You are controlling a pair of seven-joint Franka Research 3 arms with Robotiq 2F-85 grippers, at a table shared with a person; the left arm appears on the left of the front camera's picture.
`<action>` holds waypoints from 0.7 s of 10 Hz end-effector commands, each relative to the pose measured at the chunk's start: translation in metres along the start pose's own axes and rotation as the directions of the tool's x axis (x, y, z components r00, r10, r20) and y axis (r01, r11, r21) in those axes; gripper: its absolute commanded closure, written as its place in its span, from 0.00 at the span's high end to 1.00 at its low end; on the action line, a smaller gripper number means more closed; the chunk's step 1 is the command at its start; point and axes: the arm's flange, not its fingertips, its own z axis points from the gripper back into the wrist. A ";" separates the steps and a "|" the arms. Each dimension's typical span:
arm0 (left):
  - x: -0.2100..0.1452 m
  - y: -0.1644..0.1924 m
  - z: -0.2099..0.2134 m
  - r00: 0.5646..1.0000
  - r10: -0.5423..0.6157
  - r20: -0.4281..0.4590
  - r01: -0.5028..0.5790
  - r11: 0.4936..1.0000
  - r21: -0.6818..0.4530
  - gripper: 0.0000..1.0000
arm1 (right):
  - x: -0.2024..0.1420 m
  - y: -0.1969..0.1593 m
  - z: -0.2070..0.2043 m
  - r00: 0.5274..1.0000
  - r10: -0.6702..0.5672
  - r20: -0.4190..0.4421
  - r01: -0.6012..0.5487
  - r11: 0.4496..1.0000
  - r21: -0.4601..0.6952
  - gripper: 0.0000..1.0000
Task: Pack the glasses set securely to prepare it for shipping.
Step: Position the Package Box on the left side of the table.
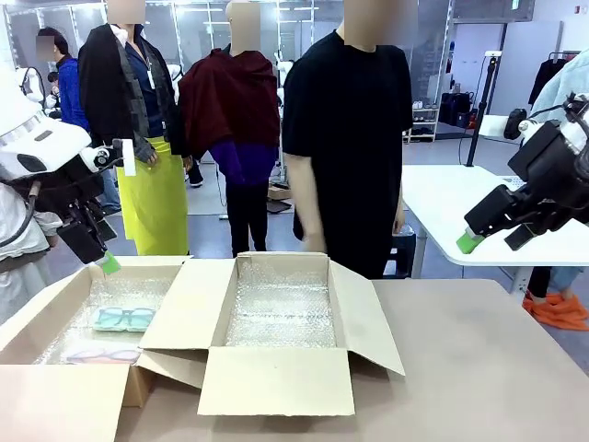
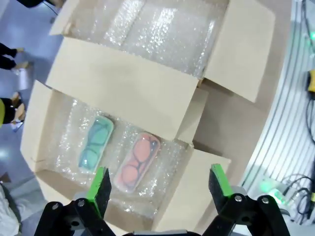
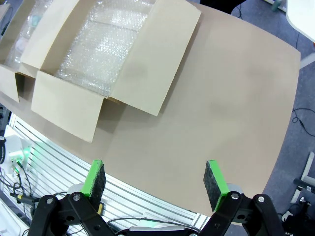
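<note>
the left gripper hangs with jaws wide apart and empty above the pink glasses case, which lies beside the green glasses case on bubble wrap in the left box. drop straight, pinch across its narrow width. farther off, the right gripper gapes empty over the table.

Matt brown cardboard boxes hold glossy, crinkled bubble wrap under two clear, shiny plastic glasses cases, on a smooth matt table.
</note>
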 end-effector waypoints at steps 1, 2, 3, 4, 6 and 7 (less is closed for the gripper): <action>0.000 0.000 0.005 1.000 -0.024 0.005 0.024 1.000 0.020 1.00 | 0.001 0.001 0.000 1.000 0.013 0.009 -0.013 1.000 -0.001 1.00; 0.000 0.000 0.005 1.000 -0.024 0.005 0.024 1.000 0.020 1.00 | 0.001 0.001 0.000 1.000 0.013 0.009 -0.013 1.000 -0.001 1.00; 0.000 0.000 0.005 1.000 -0.024 0.005 0.024 1.000 0.020 1.00 | 0.001 0.001 0.000 1.000 0.013 0.009 -0.013 1.000 -0.001 1.00; 0.000 0.000 0.005 1.000 -0.024 0.005 0.024 1.000 0.020 1.00 | 0.001 0.001 0.000 1.000 0.013 0.009 -0.013 1.000 -0.001 1.00; 0.000 0.000 0.005 1.000 -0.024 0.005 0.024 1.000 0.020 1.00 | 0.001 0.001 0.000 1.000 0.013 0.009 -0.013 1.000 -0.001 1.00; 0.000 0.000 0.005 1.000 -0.024 0.005 0.024 1.000 0.020 1.00 | 0.001 0.001 0.000 1.000 0.013 0.009 -0.013 1.000 -0.001 1.00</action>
